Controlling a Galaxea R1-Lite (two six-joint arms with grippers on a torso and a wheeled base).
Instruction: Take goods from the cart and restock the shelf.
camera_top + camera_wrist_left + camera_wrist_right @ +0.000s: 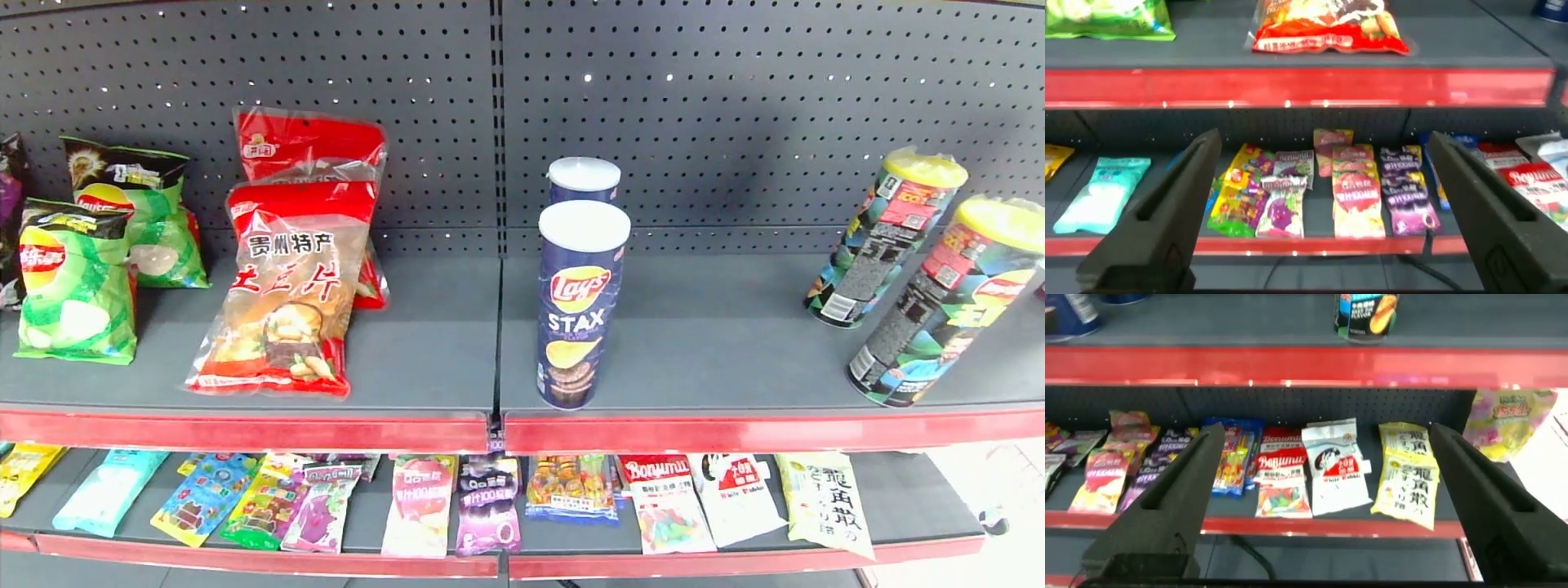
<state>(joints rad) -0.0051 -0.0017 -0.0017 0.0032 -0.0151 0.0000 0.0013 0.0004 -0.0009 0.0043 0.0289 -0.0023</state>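
The upper shelf [424, 359] holds green chip bags [77, 286], two red snack bags [282, 294], two blue chip cans [580, 302] and two colourful yellow-lidded cans [939, 302] leaning at the right. My left gripper [1315, 220] is open with nothing between its fingers [1167, 212]; it faces the lower shelf's candy packs [1360, 192], below the red snack bag [1331, 24]. My right gripper [1319, 514] is also open and holds nothing. It faces a white pack [1331, 465] and a yellow pack [1409, 478] on the lower shelf.
Both shelves have red front lips [735, 431], with a dark pegboard back wall [694, 106] behind. The lower shelf [906, 506] carries a row of flat candy packs [490, 506]. Bare shelf surface lies between the blue cans and the leaning cans [718, 327].
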